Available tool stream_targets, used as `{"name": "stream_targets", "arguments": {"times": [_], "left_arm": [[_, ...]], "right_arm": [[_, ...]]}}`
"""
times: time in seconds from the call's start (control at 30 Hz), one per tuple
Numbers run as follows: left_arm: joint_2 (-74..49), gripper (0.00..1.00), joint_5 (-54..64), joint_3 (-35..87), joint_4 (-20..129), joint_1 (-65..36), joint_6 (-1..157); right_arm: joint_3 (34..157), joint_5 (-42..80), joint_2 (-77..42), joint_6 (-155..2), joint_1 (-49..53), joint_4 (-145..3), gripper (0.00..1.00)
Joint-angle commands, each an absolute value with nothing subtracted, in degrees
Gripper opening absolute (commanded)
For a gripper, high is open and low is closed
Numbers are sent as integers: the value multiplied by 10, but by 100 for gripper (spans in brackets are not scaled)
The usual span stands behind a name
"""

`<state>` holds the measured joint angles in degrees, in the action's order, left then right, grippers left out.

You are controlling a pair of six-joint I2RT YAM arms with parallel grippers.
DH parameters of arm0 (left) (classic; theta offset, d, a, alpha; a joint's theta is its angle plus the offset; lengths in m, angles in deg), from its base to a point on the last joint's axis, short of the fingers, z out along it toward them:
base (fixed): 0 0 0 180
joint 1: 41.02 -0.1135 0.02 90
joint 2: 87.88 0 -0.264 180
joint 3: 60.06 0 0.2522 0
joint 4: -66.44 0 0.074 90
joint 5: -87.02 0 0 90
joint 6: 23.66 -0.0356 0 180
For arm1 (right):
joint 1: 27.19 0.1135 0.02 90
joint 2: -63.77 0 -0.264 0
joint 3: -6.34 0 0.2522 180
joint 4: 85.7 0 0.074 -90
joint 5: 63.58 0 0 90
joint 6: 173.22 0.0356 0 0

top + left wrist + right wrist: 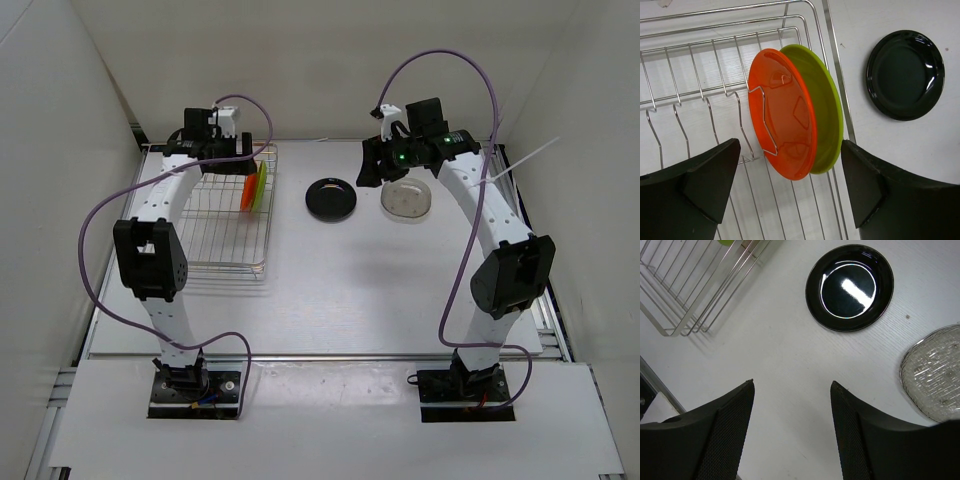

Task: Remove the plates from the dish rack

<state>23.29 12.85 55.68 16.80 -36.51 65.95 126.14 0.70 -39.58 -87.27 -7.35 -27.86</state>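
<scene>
Within the dish rack (pixel 225 225), room is taken up only at the far right side. There the orange-red plate (pixel 782 125) and the lime green plate (pixel 826 107) are stood on edge, packed face to back with no gap for a finger between them. The orange-red plate's open face is crossed by an upright wire loop (pixel 762 120), and the green plate is hemmed in by the rack's side rail (pixel 837 75). Both plates are framed between the spread jaws of the left gripper (pixel 790 150), with neither finger touching them. On the table (pixel 330 290), the black plate (pixel 331 197) and the clear plate (pixel 406 198) are laid flat and apart, and a bare strip is left between the rack and the black plate. Only bare table is seen between the parted jaws of the right gripper (pixel 791 390)
</scene>
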Motion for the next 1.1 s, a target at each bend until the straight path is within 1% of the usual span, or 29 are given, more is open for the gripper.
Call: {"name": "stream_targets", "arguments": {"times": [0.0, 0.2, 0.33, 0.43, 0.47, 0.53, 0.6, 0.63, 0.67, 0.73, 0.83, 0.9, 0.97, 1.07], "left_arm": [[226, 92, 120, 555, 187, -366, 665], [237, 89, 93, 555, 187, -361, 665], [249, 83, 75, 555, 187, -351, 665], [249, 83, 69, 550, 187, -345, 665], [254, 80, 69, 550, 187, -345, 665], [254, 79, 69, 550, 187, -340, 665], [254, 75, 64, 550, 187, -340, 665], [254, 73, 64, 550, 187, -340, 665], [259, 68, 64, 555, 187, -340, 665], [259, 64, 64, 555, 187, -335, 665], [265, 63, 64, 555, 187, -335, 665], [265, 56, 59, 560, 187, -335, 665], [270, 56, 59, 560, 181, -335, 665], [270, 49, 59, 565, 181, -335, 665]], "right_arm": [[1264, -2, -375, -880, -76, -278, 66], [1269, -2, -375, -880, -76, -278, 66], [1264, -2, -370, -880, -76, -278, 66], [1264, -2, -370, -880, -76, -278, 66], [1264, 3, -370, -880, -76, -278, 66], [1264, 3, -364, -880, -76, -278, 65], [1258, 3, -364, -880, -76, -278, 65], [1258, 3, -364, -874, -76, -278, 65], [1258, 3, -364, -874, -76, -278, 65], [1258, 3, -364, -874, -76, -278, 65], [1258, 3, -364, -874, -76, -278, 65], [1258, 3, -364, -874, -76, -278, 65], [1258, 3, -364, -869, -76, -283, 65], [1258, 3, -364, -869, -76, -283, 65]]}}
